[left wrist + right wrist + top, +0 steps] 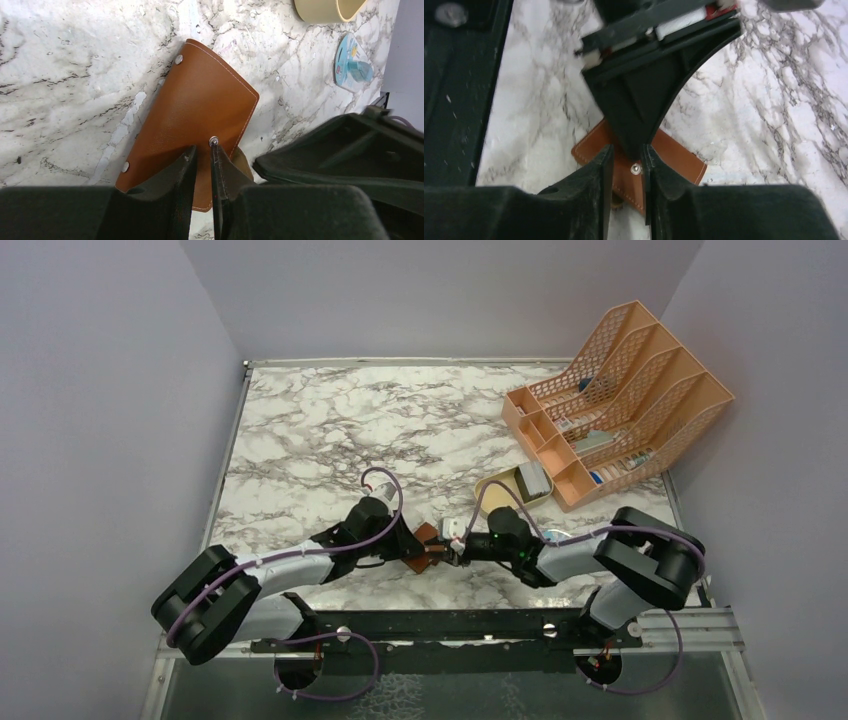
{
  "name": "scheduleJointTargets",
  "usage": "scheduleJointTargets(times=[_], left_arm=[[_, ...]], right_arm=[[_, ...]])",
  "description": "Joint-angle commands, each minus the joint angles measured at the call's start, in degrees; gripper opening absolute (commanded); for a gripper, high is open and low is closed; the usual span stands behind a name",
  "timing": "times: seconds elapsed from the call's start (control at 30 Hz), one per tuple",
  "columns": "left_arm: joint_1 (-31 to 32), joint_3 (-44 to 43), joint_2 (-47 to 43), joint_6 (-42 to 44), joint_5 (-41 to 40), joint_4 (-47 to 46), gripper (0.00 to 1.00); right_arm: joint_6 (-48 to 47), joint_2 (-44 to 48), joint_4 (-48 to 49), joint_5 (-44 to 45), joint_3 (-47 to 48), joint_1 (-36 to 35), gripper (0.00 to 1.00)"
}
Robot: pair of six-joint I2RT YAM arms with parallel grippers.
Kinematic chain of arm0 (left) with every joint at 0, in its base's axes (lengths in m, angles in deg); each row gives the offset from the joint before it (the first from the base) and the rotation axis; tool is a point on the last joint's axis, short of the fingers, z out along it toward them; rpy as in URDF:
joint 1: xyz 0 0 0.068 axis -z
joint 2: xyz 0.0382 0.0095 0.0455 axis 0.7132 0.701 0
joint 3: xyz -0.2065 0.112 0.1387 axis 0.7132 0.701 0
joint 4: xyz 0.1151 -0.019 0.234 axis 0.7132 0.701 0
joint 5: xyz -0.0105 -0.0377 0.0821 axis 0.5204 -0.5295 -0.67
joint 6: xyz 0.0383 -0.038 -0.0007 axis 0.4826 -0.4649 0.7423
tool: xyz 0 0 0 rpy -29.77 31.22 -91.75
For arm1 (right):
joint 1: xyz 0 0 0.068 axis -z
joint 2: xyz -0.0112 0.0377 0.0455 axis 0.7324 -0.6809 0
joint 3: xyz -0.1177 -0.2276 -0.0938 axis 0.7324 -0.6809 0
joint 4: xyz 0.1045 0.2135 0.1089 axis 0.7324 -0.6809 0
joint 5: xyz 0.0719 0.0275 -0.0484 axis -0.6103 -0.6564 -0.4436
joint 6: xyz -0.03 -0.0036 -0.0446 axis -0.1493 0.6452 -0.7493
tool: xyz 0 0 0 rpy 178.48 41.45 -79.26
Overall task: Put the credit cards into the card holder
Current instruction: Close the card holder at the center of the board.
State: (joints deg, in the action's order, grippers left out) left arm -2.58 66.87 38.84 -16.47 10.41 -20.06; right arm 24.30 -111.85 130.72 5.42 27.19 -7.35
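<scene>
The brown leather card holder (200, 100) lies folded flat on the marble, metal studs showing. In the top view it sits between the two arms (426, 534). My left gripper (202, 147) stands over its near part with the jaws a narrow gap apart; leather shows through the gap, and a stud (213, 141) sits at one tip. My right gripper (626, 150) faces it from the other side, jaws slightly apart over the holder (674, 155); the left gripper's dark fingers come down just beyond its tips. Pale credit cards (533, 478) lie in a tan tray.
The tan oval tray (503, 487) stands right of centre, its wall showing in the left wrist view (325, 7). A blue-and-clear packet (352, 62) lies near the right arm. The orange mesh file rack (620, 390) fills the back right corner. The table's near edge runs along the arm bases.
</scene>
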Motion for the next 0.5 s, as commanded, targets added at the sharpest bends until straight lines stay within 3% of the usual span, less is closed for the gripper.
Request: scheduleJointTargets(times=[0.0,0.13,0.27,0.47], left_arm=[[0.58,2.09,0.43,0.67,-3.5,2.97,0.2],[0.68,1.93,-1.0,0.58,-4.31,3.99,0.2],[0.68,0.53,-3.04,1.35,-5.4,6.65,0.22],[0.67,-3.17,-5.66,3.28,-8.32,12.43,0.3]], right_arm=[[19.07,8.0,-14.37,6.56,5.54,-0.32,0.33],[30.98,12.31,-23.91,12.08,6.99,-0.37,0.35],[43.66,18.49,-27.41,17.66,4.95,-0.47,0.42],[40.17,18.51,-37.0,18.92,6.83,-0.49,0.34]])
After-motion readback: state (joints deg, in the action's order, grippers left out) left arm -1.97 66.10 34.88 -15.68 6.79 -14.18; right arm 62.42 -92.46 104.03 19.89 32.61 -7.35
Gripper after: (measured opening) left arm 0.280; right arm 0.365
